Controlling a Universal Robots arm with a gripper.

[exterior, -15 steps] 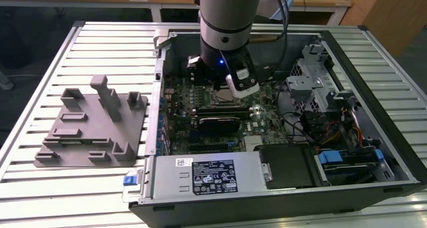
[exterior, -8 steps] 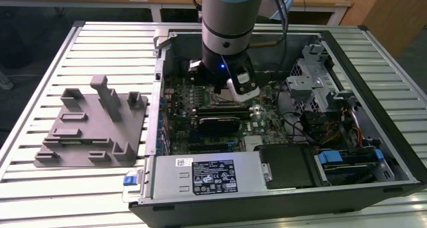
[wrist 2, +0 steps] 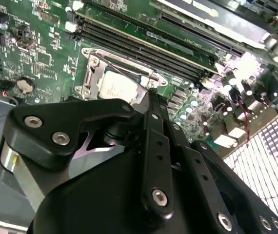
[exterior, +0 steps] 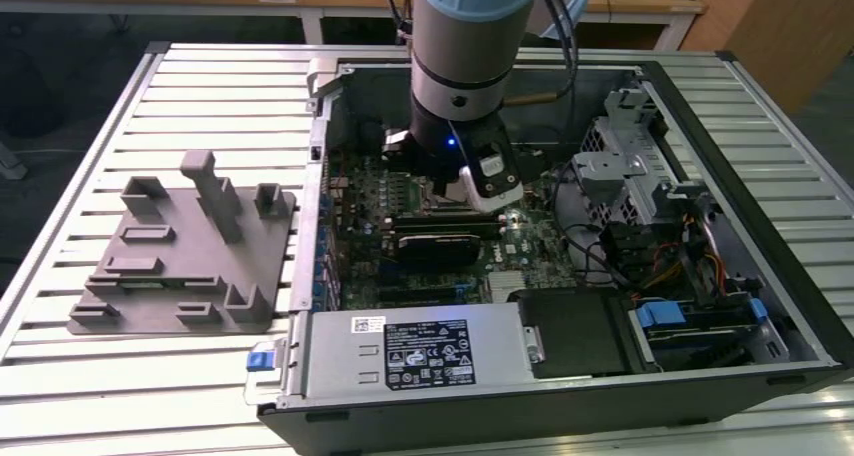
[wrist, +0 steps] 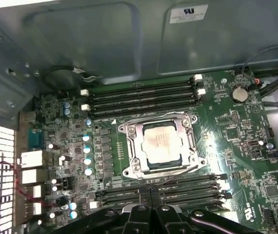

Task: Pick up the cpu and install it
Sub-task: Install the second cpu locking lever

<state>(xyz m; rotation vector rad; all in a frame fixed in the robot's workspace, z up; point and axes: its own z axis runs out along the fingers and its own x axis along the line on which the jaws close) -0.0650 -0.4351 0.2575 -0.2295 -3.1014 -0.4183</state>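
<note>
In the exterior view the arm (exterior: 461, 66) reaches straight down into an open computer case (exterior: 747, 306) lying on a slatted metal table (exterior: 174, 86). Its wrist hangs over the green motherboard (exterior: 354, 276), with the case walls close around it at 12 and 3 o'clock and tangled cables (exterior: 601, 246) just beside it at 3. A grey plastic tray (exterior: 180, 256) with upright pegs sits outside the case at 9 o'clock, well apart from the arm. A silver-grey power-supply box (exterior: 427, 351) fills the case's 6 o'clock edge.

In the second wrist view the gripper (wrist 2: 151, 95) is clenched – its 2 black fingers (wrist 2: 156, 126) meet in a narrow blade and carry nothing. The tip stands just above the corner of the socket frame (wrist 2: 92, 68). The cpu (wrist 2: 119, 87) lies flat inside that frame, silver and matte.

In the first wrist view the cpu (wrist: 161, 144) sits square in the socket (wrist: 129, 148) – a shiny metal frame around it, dark ribbed memory slots (wrist: 144, 95) at 12 and 6 o'clock. The gripper tip (wrist: 151, 195) is at 6 o'clock from the chip, apart from it, over the nearer slots. Grey sheet-metal wall (wrist: 105, 39) closes off the 12 o'clock side.
</note>
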